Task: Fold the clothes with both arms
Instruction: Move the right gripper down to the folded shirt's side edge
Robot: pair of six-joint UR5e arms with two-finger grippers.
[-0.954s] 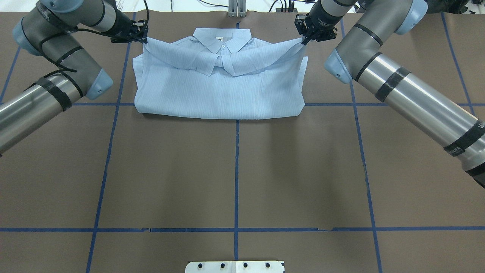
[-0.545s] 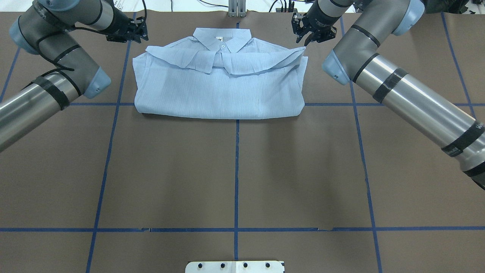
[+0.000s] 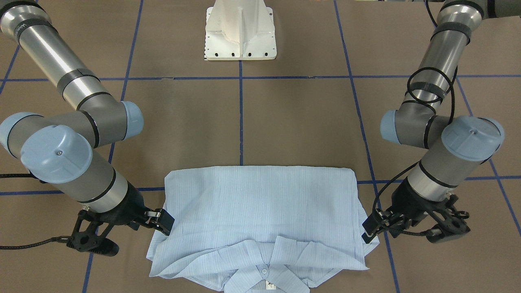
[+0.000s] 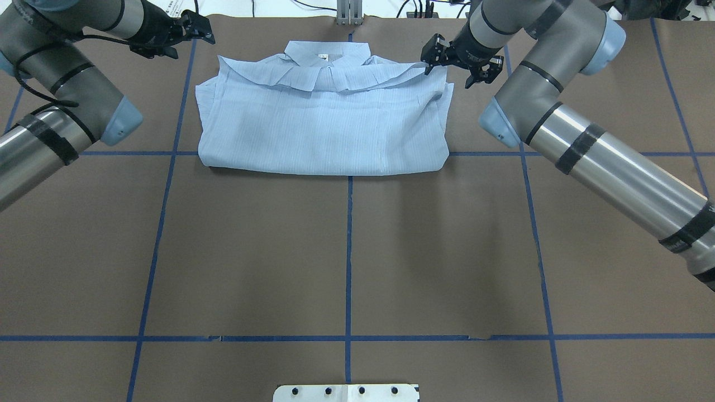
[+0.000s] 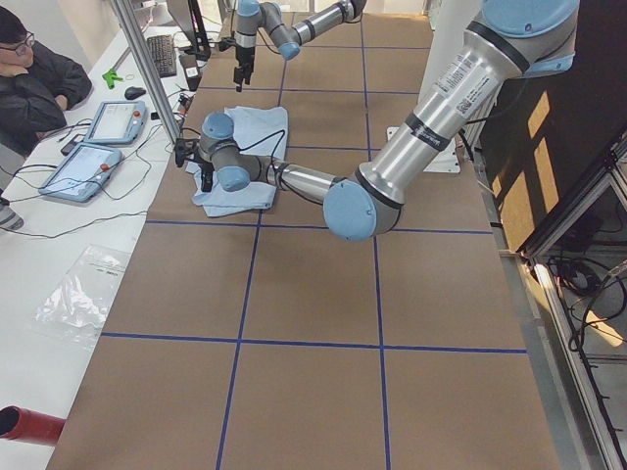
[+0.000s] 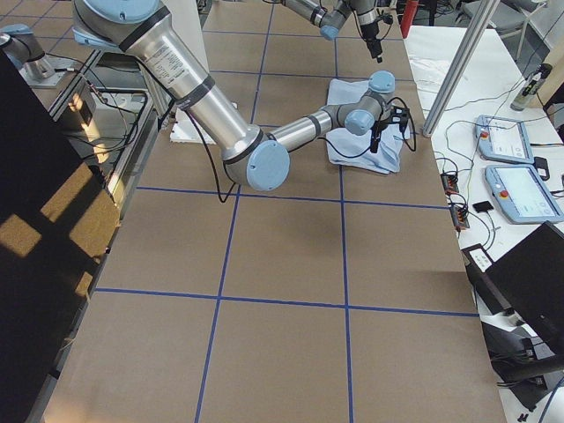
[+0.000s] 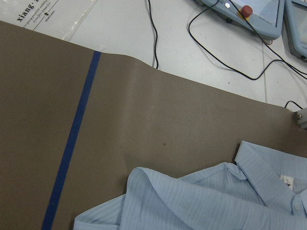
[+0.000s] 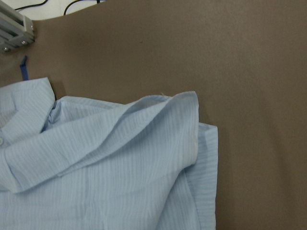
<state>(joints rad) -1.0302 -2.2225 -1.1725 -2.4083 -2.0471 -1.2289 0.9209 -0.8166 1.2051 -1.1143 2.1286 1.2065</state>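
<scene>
Both grippers have let go of the shirt's (image 4: pixel 324 128) folded-over edge, which has settled closer to the collar. The left gripper (image 3: pixel 373 221) and right gripper (image 3: pixel 160 219) stand with jaws apart, holding nothing, just beside the shirt's two ends. The shirt lies folded at the table's (image 4: pixel 346 251) far edge, collar outward.

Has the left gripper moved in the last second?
Yes. In the overhead view the left gripper has pulled off the shirt corner toward the table far edge, along the blue tape line.
</scene>
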